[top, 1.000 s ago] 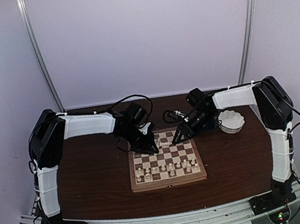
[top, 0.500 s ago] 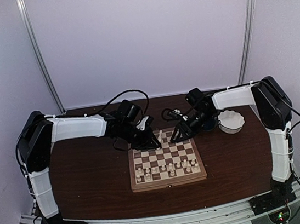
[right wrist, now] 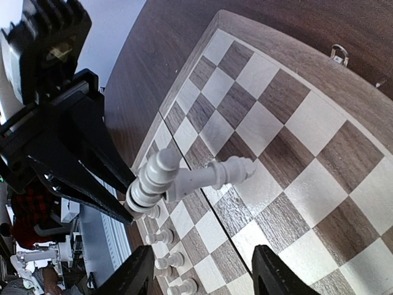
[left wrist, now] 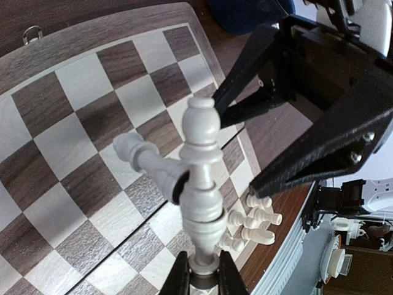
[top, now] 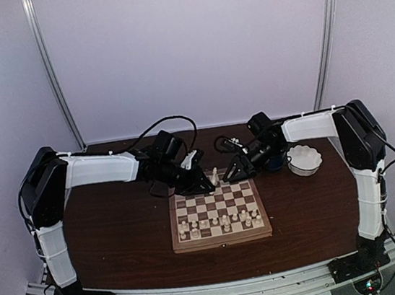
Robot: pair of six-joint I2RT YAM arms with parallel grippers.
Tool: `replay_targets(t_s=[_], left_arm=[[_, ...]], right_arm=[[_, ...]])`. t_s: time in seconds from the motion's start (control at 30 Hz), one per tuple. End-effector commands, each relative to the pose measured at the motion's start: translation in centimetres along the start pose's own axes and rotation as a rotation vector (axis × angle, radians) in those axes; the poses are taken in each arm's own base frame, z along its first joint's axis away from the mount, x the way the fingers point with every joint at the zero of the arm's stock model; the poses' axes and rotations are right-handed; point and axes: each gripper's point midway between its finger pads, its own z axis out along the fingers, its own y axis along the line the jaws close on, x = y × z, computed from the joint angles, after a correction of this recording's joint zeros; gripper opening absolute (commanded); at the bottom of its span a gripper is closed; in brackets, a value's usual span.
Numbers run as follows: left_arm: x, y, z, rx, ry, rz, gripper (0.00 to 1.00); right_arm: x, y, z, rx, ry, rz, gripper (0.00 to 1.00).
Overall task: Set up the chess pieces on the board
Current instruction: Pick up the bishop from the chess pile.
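Observation:
The board (top: 219, 214) lies at the table's middle. Several cream chess pieces (top: 220, 222) stand in rows on its near side. My left gripper (top: 204, 185) is over the board's far edge, shut on the base of a tall cream piece (left wrist: 200, 184), held above the squares (left wrist: 73, 123). A second cream piece (left wrist: 146, 161) clings sideways to it. My right gripper (top: 234, 174) is open and empty, facing the held piece from the right. In the right wrist view my right gripper (right wrist: 206, 273) has the two joined pieces (right wrist: 184, 178) just ahead of it and the left gripper (right wrist: 67, 147) behind them.
A white scalloped bowl (top: 304, 159) stands right of the board, by the right arm. A dark blue object (left wrist: 245, 12) sits beyond the board's far right corner. A metal latch (right wrist: 339, 54) is on the board's rim. Cables hang over the back of the table.
My left gripper has risen over the board's far edge, carrying the cream piece, now lifted. My right gripper has drawn back slightly toward the far edge.

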Motion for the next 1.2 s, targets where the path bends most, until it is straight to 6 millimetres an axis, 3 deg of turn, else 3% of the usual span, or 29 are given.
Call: replay_targets(t_s=[0.0,0.43,0.6,1.0,1.17], left_arm=[[-1.2,-2.5,-1.8,0.065,-0.028,0.105,0.00],[-0.4,-4.7,-1.8,0.124,0.009,0.191,0.00],[-0.4,-4.8,-1.7,0.124,0.011,0.192,0.00],[-0.4,-4.3,-1.4,0.102,0.013,0.190,0.00],[-0.6,-4.1,-1.4,0.088,0.006,0.193,0.00]], right_arm=[[-2.9,2.0,-2.4,-0.053,-0.080,-0.045,0.58],[-4.5,3.5,-1.8,-0.202,-0.105,0.014,0.54],[-4.0,3.9,-1.2,-0.247,-0.085,0.035,0.47],[-3.9,4.2,-0.8,-0.301,-0.079,0.057,0.17],[-3.9,4.3,-0.9,-0.301,-0.077,0.057,0.20]])
